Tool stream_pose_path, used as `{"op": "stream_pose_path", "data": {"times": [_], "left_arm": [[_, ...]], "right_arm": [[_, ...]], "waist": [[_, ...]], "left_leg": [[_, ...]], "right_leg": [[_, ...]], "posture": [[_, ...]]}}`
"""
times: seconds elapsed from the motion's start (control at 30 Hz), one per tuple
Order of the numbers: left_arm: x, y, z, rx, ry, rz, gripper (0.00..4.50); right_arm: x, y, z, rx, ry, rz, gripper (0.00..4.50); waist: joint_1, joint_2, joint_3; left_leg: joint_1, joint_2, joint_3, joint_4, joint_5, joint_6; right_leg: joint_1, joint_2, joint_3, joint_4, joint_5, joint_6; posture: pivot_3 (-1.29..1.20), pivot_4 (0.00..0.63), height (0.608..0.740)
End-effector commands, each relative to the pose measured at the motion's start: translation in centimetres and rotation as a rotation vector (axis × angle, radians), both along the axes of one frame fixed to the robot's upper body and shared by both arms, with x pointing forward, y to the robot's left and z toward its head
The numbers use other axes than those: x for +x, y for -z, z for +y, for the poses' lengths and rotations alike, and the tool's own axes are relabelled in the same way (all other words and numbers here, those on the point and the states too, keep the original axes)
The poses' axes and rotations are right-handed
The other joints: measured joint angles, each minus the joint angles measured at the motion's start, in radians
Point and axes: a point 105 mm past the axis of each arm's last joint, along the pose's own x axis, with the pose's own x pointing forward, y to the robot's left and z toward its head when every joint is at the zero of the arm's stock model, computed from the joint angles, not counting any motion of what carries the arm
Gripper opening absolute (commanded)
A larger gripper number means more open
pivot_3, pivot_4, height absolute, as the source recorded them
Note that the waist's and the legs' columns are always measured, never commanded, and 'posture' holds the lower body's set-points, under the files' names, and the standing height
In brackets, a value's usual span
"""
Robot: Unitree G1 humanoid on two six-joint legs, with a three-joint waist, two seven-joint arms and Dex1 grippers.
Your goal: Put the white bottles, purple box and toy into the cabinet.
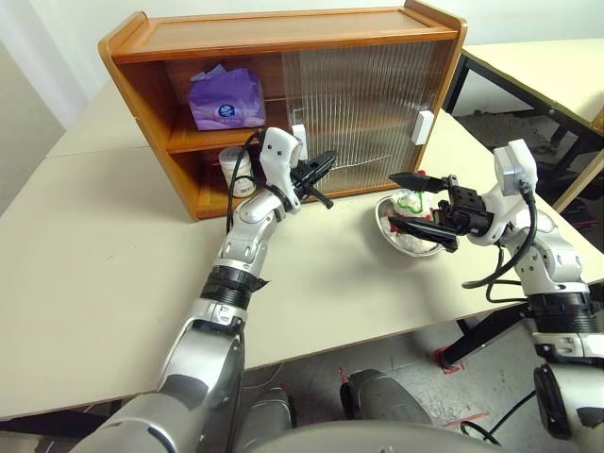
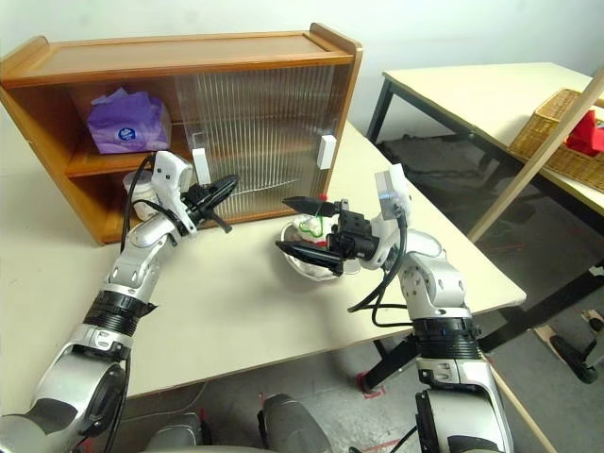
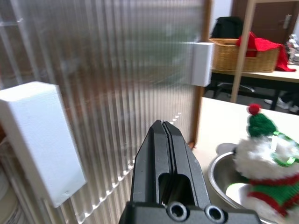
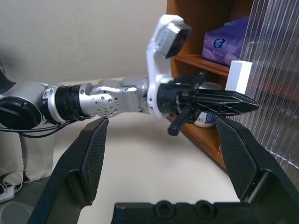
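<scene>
Cabinet [image 1: 283, 38] work is partly done: the purple box [image 1: 225, 99] lies on the upper shelf at the left, and 1 white bottle [image 1: 234, 170] stands on the lower shelf below it; a 2nd bottle cannot be made out. The toy [image 3: 264, 165] sits in a steel bowl [image 1: 401, 236] on the table [image 1: 94, 245], near the cabinet's right half, so that item is left to do. The left gripper [image 1: 316, 170] is pinched closed and empty, just in front of the ribbed sliding door [image 1: 354, 99] by its left white handle [image 3: 39, 140]. The right gripper [image 1: 425, 203] gapes wide, empty, just beside the bowl.
</scene>
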Motion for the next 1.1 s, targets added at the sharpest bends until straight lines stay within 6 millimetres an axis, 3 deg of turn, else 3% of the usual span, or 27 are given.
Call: {"op": "stream_pose_path", "data": {"times": [0.03, 0.27, 0.93, 1.1], "left_arm": [[1.0, -0.3, 0.5, 0.01, -0.06, 0.005, 0.04], [1.9, -1.0, 2.3, 0.022, -0.182, -0.032, 0.04], [0.7, -0.8, 6.8, 0.011, -0.356, -0.04, 0.04], [0.1, -0.5, 10.0, -0.007, -0.451, -0.023, 0.04]], "right_arm": [[0.0, -0.3, 0.2, -0.004, -0.005, -0.015, 4.5], [-0.2, 0.0, 0.3, 0.001, -0.001, -0.01, 4.5], [-0.1, 0.2, 0.4, 0.012, 0.0, -0.006, 4.5], [-0.2, 0.2, 0.4, 0.013, 0.001, -0.005, 4.5]], "waist": [[0.001, 0.0, 0.0], [-0.002, 0.0, 0.0], [-0.025, -0.001, 0.0], [-0.032, -0.001, 0.001]], "left_leg": [[0.0, 0.0, 0.0, 0.0, 0.0, 0.0], [0.001, -0.003, 0.001, 0.0, 0.001, 0.001], [0.012, -0.005, 0.001, -0.001, 0.0, 0.0], [0.013, -0.005, 0.001, -0.002, -0.001, -0.002]], "right_leg": [[0.0, 0.0, 0.0, 0.0, 0.0, 0.0], [0.003, 0.0, 0.0, -0.001, -0.001, 0.003], [0.011, 0.0, 0.001, -0.001, -0.002, 0.002], [0.011, 0.0, 0.001, -0.001, -0.003, 0.001]], "posture": [[-0.24, 0.0, 0.74], [-0.24, 0.0, 0.74], [-0.24, 0.0, 0.74], [-0.24, 0.0, 0.74]]}}
